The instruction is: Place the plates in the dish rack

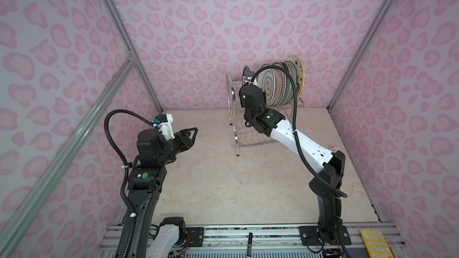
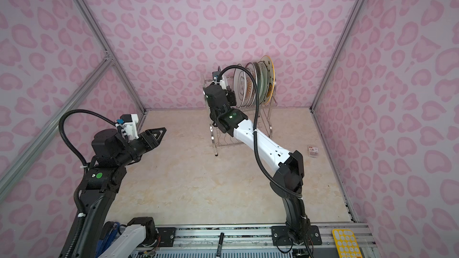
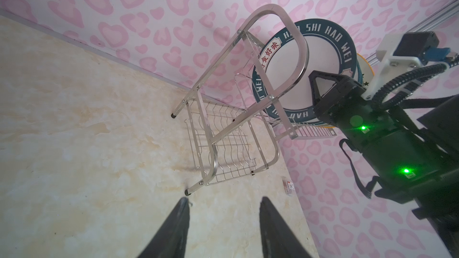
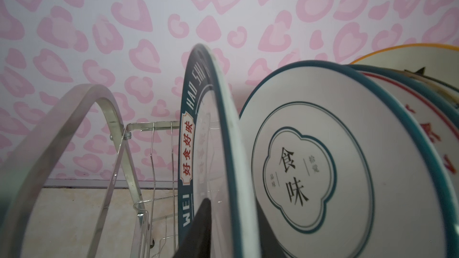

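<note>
The dish rack [image 1: 238, 132] [image 2: 215, 136] is shiny steel wire and stands at the back of the table. Several plates [image 1: 279, 85] stand on edge in its upper tier, the star-and-orange-rimmed one [image 1: 297, 69] at the far right. The navy-lettered plate [image 4: 189, 88] [image 3: 323, 53] is leftmost, upright beside the black-ringed white plate [image 4: 323, 160]. My right gripper [image 4: 233, 207] straddles the navy plate's front rim, jaws slightly open with a thin gap showing. My left gripper [image 1: 195, 131] [image 3: 223, 201] hovers open and empty over the table, left of the rack.
A small red-and-white packet [image 1: 334, 148] [image 3: 288, 187] lies near the right wall. A yellow tray [image 1: 373, 243] and a black marker [image 1: 249, 243] sit on the front rail. The rack's lower wavy tier [image 3: 228, 155] holds nothing. Pink walls close in three sides.
</note>
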Action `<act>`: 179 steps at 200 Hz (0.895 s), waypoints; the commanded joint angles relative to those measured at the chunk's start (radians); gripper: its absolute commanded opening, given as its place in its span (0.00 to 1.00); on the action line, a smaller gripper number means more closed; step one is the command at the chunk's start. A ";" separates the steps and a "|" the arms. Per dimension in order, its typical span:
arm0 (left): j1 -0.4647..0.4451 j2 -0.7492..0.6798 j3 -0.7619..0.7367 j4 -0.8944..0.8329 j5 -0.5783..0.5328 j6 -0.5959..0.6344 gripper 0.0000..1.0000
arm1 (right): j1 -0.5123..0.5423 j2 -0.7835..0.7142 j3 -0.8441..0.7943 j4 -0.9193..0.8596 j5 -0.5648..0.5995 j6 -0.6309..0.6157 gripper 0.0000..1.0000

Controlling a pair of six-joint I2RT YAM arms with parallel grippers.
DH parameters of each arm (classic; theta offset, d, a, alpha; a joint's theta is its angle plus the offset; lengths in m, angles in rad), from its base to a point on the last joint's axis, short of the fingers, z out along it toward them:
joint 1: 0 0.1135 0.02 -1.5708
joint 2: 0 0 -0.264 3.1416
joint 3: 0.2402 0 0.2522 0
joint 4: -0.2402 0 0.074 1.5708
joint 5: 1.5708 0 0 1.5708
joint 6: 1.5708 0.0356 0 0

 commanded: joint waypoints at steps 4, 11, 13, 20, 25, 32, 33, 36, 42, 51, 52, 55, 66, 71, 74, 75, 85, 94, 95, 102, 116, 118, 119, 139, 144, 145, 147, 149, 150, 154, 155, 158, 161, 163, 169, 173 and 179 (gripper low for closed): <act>0.001 -0.001 -0.007 0.027 -0.001 -0.004 0.49 | 0.002 -0.022 -0.032 0.008 -0.013 0.003 0.31; 0.001 0.001 -0.006 0.028 -0.001 -0.005 0.49 | 0.001 -0.027 -0.037 0.009 -0.016 0.002 0.35; 0.001 0.002 -0.006 0.027 0.000 -0.005 0.49 | 0.001 -0.029 -0.037 0.010 -0.016 0.001 0.36; 0.001 0.004 -0.004 0.027 0.001 -0.006 0.50 | -0.001 -0.032 -0.037 0.010 -0.017 -0.002 0.40; 0.001 0.005 -0.004 0.028 0.002 -0.007 0.50 | -0.001 -0.036 -0.037 0.011 -0.018 -0.004 0.42; 0.001 0.009 -0.004 0.032 0.003 -0.008 0.50 | -0.001 -0.041 -0.037 0.014 -0.022 -0.007 0.44; 0.001 0.009 -0.004 0.032 0.002 -0.009 0.50 | -0.001 -0.041 -0.037 0.013 -0.023 -0.007 0.45; 0.001 0.008 -0.004 0.033 0.002 -0.009 0.50 | -0.001 -0.043 -0.036 0.015 -0.024 -0.009 0.45; 0.001 0.010 -0.005 0.034 0.002 -0.010 0.50 | -0.001 -0.048 -0.036 0.017 -0.026 -0.013 0.47; 0.001 0.012 -0.008 0.043 0.000 -0.012 0.50 | -0.001 -0.057 -0.033 0.020 -0.030 -0.020 0.50; 0.001 0.010 -0.009 0.045 0.000 -0.012 0.50 | -0.001 -0.058 -0.033 0.020 -0.031 -0.020 0.51; 0.001 0.011 -0.011 0.046 0.000 -0.013 0.51 | -0.001 -0.060 -0.032 0.021 -0.032 -0.024 0.51; 0.000 0.013 -0.014 0.052 -0.008 -0.013 0.51 | -0.001 -0.071 -0.031 0.027 -0.032 -0.037 0.54; 0.001 0.015 -0.015 0.053 -0.009 -0.013 0.52 | 0.000 -0.075 -0.029 0.027 -0.031 -0.042 0.55; 0.001 0.017 -0.014 0.053 -0.009 -0.012 0.52 | -0.001 -0.078 -0.026 0.026 -0.030 -0.046 0.56; 0.001 0.018 -0.014 0.053 -0.009 -0.012 0.52 | -0.001 -0.078 -0.024 0.026 -0.029 -0.047 0.56; 0.001 0.026 -0.012 0.056 -0.013 -0.012 0.53 | 0.000 -0.089 -0.015 0.021 -0.026 -0.057 0.56; 0.001 0.032 -0.010 0.059 -0.017 -0.009 0.53 | 0.001 -0.101 -0.010 0.017 -0.024 -0.069 0.57; 0.000 0.034 -0.009 0.060 -0.017 -0.009 0.53 | 0.001 -0.102 -0.010 0.017 -0.023 -0.070 0.57; 0.001 0.040 -0.005 0.061 -0.019 -0.005 0.54 | 0.001 -0.114 -0.007 0.015 -0.022 -0.079 0.57; 0.001 0.058 0.016 0.060 -0.029 0.009 0.55 | 0.004 -0.148 -0.009 0.009 -0.028 -0.098 0.57; 0.001 0.062 0.020 0.060 -0.030 0.013 0.55 | 0.004 -0.155 -0.012 0.009 -0.029 -0.101 0.57; 0.000 0.063 0.022 0.060 -0.030 0.014 0.55 | 0.004 -0.157 -0.012 0.009 -0.030 -0.102 0.57; 0.000 0.106 0.088 0.051 -0.050 0.071 0.73 | 0.004 -0.249 -0.071 0.022 -0.056 -0.135 0.56; 0.000 0.121 0.108 0.043 -0.054 0.092 0.84 | 0.004 -0.279 -0.095 0.032 -0.059 -0.147 0.56; 0.001 0.125 0.114 0.041 -0.054 0.096 0.86 | 0.004 -0.286 -0.101 0.034 -0.061 -0.150 0.56; 0.000 0.131 0.121 0.036 -0.058 0.104 0.88 | 0.003 -0.298 -0.113 0.037 -0.063 -0.153 0.57; 0.001 0.139 0.132 0.033 -0.059 0.111 0.89 | 0.002 -0.311 -0.124 0.039 -0.064 -0.157 0.57; 0.001 0.141 0.136 0.031 -0.059 0.114 0.89 | 0.000 -0.317 -0.130 0.040 -0.064 -0.159 0.57; 0.000 0.153 0.153 0.026 -0.065 0.128 0.90 | 0.000 -0.342 -0.148 0.043 -0.065 -0.163 0.57; 0.001 0.157 0.157 0.024 -0.066 0.131 0.91 | -0.001 -0.349 -0.153 0.044 -0.065 -0.164 0.57; 0.002 0.167 0.170 0.021 -0.072 0.140 0.91 | -0.004 -0.369 -0.174 0.045 -0.068 -0.165 0.57; 0.003 0.176 0.181 0.018 -0.078 0.148 0.91 | -0.008 -0.391 -0.193 0.044 -0.074 -0.165 0.58; 0.002 0.182 0.188 0.018 -0.082 0.153 0.92 | -0.011 -0.405 -0.202 0.043 -0.077 -0.165 0.58; 0.002 0.199 0.208 0.013 -0.093 0.166 0.94 | -0.024 -0.451 -0.245 0.039 -0.089 -0.158 0.58; 0.002 0.210 0.224 0.009 -0.102 0.174 0.99 | -0.035 -0.483 -0.274 0.037 -0.096 -0.151 0.58; 0.002 0.228 0.245 0.001 -0.112 0.187 0.98 | -0.052 -0.528 -0.315 0.030 -0.106 -0.136 0.60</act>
